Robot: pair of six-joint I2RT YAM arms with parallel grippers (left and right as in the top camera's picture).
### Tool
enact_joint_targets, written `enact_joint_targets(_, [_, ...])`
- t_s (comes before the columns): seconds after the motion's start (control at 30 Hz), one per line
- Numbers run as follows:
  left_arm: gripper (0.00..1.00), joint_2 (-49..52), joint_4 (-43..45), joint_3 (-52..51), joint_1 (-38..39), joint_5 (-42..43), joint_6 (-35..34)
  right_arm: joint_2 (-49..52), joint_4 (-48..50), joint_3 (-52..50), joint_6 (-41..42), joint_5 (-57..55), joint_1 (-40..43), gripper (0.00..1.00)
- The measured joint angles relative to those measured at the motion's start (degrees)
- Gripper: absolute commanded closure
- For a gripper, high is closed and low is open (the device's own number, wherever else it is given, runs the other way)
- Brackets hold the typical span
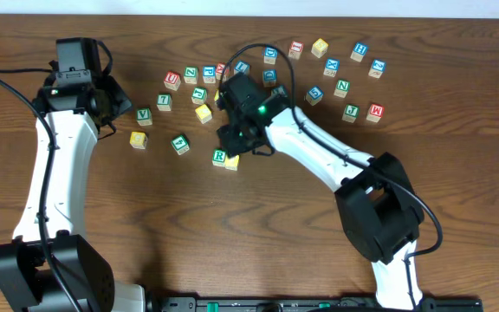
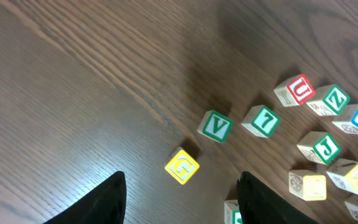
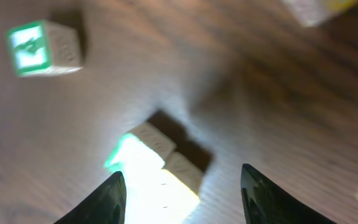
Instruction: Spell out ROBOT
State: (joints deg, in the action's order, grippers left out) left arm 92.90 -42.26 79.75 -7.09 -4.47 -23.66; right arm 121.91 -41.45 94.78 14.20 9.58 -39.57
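Now, nearest you on the bench (image 1: 258, 247), the green R cube (image 1: 220, 157) and a yellow cube (image 1: 233, 162) sit touching, side by side. Your right tool (image 3: 182, 173) hangs just above them, partly spread and gripping nothing. Further left, your left tool (image 2: 181, 176) stands partly spread and empty, with a yellow G cube (image 2: 182, 166) just ahead of it. Beyond, other letter cubes (image 1: 342, 87) lie scattered.
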Motion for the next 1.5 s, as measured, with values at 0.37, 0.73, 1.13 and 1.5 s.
enact_joint_targets(0.37, [0.44,0.00,-0.04,0.00,-0.26,-0.42,0.00,0.44,-0.35,-1.42,-8.92,1.01,-1.49,0.35])
enact_joint_targets(0.73, [0.44,0.00,-0.48,0.00,-0.26,-0.42,0.00,2.64,-0.96,-1.55,-15.34,0.96,-1.60,0.53])
enact_joint_targets(1.13, [0.44,0.00,-0.59,0.00,-0.26,-0.42,0.00,2.67,-1.22,-1.55,-16.15,-1.64,-1.60,0.64])
enact_joint_targets(1.5, [0.44,0.00,-0.59,0.00,-0.26,-0.42,0.00,2.67,-0.85,-1.55,-16.17,-7.21,-1.60,0.65])
